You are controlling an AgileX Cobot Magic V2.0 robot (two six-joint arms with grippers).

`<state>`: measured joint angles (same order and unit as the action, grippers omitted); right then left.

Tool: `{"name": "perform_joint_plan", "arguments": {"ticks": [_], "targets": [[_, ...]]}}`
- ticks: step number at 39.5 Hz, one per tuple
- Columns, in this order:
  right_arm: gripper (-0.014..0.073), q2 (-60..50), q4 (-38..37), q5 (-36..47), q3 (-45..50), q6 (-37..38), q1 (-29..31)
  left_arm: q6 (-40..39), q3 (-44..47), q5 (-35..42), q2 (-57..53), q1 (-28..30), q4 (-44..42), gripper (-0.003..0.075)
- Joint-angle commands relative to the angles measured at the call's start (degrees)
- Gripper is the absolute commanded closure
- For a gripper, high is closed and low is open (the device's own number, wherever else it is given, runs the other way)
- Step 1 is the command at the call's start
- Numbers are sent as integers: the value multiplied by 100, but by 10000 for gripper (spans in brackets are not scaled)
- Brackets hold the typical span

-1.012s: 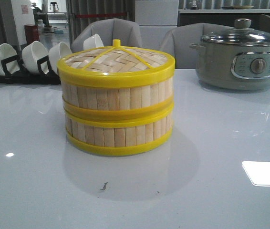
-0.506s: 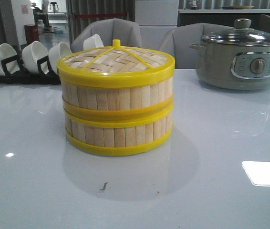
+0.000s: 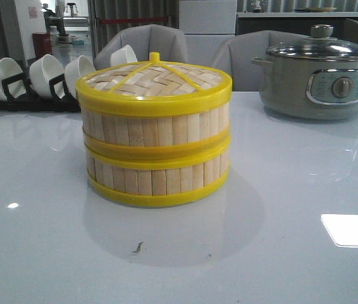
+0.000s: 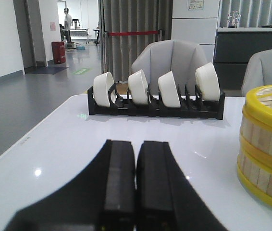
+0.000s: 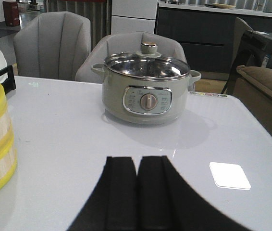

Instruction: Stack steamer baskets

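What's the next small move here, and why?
Probably none beyond holding both arms back: the two steamer baskets already sit stacked, rims aligned, with the lid on top. The left hand and right hand are shut, empty and clear of the stack.

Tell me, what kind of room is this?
Probably a mock dining or kitchen corner in a lab: a glossy white table, grey upholstered chairs, a grey-green electric pot with glass lid, and white bowls in a black rack.

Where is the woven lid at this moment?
In the front view the woven lid sits on top of the two stacked steamer baskets, centre-left on the table, in front of the bowl rack.
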<state>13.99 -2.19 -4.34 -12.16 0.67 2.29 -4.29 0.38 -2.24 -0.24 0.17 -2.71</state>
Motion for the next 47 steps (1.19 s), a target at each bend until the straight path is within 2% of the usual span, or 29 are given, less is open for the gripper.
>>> {"name": "perform_joint_plan", "arguments": {"ticks": [1, 37, 47], "targets": [[526, 37, -21, 474, -182, -67, 26, -25, 6, 523, -80, 5, 3, 636], [526, 32, -21, 492, -176, -67, 20, -25, 6, 523, -80, 5, 3, 636], [538, -295, -16, 523, 131, -67, 20, -25, 6, 523, -80, 5, 3, 636]]}}
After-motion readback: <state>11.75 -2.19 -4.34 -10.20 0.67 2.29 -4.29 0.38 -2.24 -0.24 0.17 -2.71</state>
